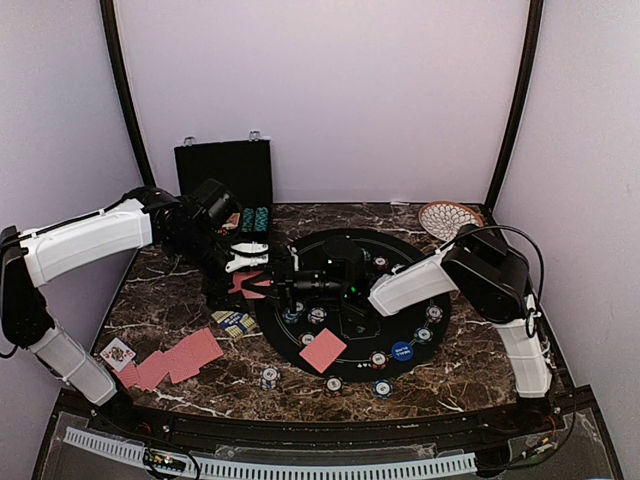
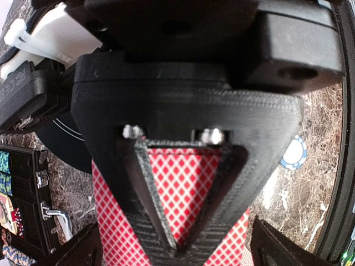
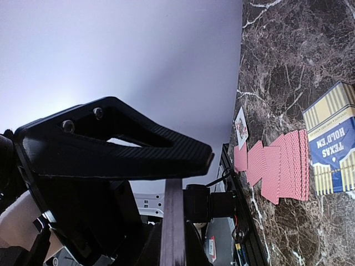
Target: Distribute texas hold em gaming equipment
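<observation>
Red-backed playing cards (image 1: 248,284) hang over the left rim of the round black mat (image 1: 400,270), with my right gripper (image 1: 274,286) shut on them. In the left wrist view its black triangular finger (image 2: 183,105) lies across the red diamond-patterned cards (image 2: 188,183). In the right wrist view the cards (image 3: 173,221) show edge-on under my right gripper (image 3: 186,176). My left gripper (image 1: 247,260) stands open just above them; its fingertips (image 2: 83,249) sit wide apart on either side of the cards and touch nothing. One red-backed card (image 1: 322,350) and several poker chips (image 1: 378,360) lie on the mat.
A fan of red-backed cards (image 1: 170,362) and a face-up card (image 1: 117,352) lie front left, beside the Texas Hold'em box (image 1: 235,322). An open black case (image 1: 225,172) with chips stands at the back. A wicker plate (image 1: 447,218) sits back right. A blue disc (image 1: 402,351) lies on the mat.
</observation>
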Tool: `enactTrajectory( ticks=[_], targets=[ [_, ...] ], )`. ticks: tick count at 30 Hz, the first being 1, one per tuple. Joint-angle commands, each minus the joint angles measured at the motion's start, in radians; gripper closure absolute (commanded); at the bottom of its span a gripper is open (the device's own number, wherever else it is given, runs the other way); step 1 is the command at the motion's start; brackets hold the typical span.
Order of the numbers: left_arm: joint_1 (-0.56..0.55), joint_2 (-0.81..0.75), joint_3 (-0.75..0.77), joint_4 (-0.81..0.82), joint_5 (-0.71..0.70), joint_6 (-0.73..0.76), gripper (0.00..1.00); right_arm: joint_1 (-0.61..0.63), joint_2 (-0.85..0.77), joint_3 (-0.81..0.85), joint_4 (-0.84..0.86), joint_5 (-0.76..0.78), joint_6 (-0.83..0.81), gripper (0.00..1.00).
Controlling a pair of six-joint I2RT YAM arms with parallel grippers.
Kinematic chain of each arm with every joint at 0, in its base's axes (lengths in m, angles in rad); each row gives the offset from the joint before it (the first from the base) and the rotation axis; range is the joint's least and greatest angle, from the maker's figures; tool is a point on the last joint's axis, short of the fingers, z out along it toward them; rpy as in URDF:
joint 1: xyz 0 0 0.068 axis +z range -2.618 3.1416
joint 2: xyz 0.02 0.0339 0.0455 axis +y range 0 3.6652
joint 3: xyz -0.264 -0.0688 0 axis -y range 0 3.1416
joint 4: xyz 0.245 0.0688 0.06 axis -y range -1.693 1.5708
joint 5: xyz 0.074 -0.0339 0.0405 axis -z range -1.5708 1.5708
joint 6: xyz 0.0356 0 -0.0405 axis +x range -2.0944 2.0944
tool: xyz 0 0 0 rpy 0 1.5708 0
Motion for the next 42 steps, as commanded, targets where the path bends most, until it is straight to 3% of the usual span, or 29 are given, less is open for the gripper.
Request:
enactTrajectory(
  ticks=[1,6,12,22,36,42],
  targets=[
    [-0.002,-0.011,-0.008,-0.044,0.032,0.022,0.07,-0.001,-0.024,0.017,0.041,-0.009,-0.02,1.0],
    [-0.002,0.006,0.004,-0.071,0.053,0.024,0.07,0.0,-0.022,0.025,0.041,-0.017,-0.025,1.0],
    [-0.001,0.005,-0.008,-0.083,0.068,0.029,0.01,0.0,-0.021,0.026,0.049,-0.02,-0.03,1.0],
    [0.004,-0.021,-0.017,-0.028,0.119,-0.001,0.01,-0.001,-0.013,-0.007,0.174,-0.021,0.02,1.0],
    [0.057,-0.047,-0.008,-0.035,0.214,-0.012,0.01,-0.001,-0.032,-0.025,0.171,-0.026,-0.009,1.0],
    [0.068,-0.02,0.013,-0.062,0.221,-0.007,0.11,0.001,-0.029,-0.005,0.147,-0.037,-0.02,1.0]
  ],
)
